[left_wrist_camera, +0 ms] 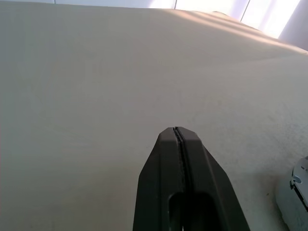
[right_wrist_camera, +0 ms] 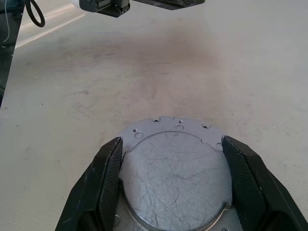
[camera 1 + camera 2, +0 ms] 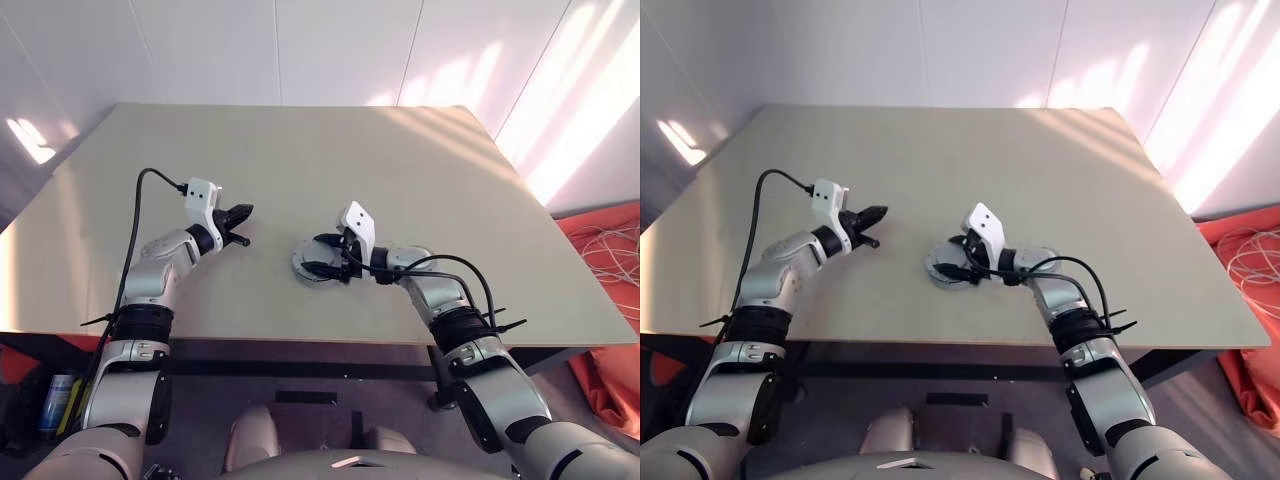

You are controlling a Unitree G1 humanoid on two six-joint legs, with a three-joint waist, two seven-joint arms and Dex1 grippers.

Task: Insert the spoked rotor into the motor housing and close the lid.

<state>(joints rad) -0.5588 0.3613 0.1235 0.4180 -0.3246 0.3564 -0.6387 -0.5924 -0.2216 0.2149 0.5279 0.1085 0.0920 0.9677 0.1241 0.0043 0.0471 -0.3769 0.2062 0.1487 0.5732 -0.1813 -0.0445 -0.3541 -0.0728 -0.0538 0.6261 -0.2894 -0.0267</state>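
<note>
Right gripper [image 2: 171, 185] spread wide, straddling the lid [image 2: 175, 175] on the table [image 3: 420, 170]. Left gripper [image 3: 240, 213] pinched closed, empty, well apart.

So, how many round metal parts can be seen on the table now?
1: the lid lies on the motor housing near the table's front edge, between the right gripper's jaws. Other parts may be hidden beneath it.

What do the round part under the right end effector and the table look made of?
The lid looks like bare metal, probably aluminium: silver-grey with fine random scratches and a dull sheen. The flange with small holes around it looks like the same matte metal. The table looks like a pale beige laminate or painted board, smooth and matte.
</note>
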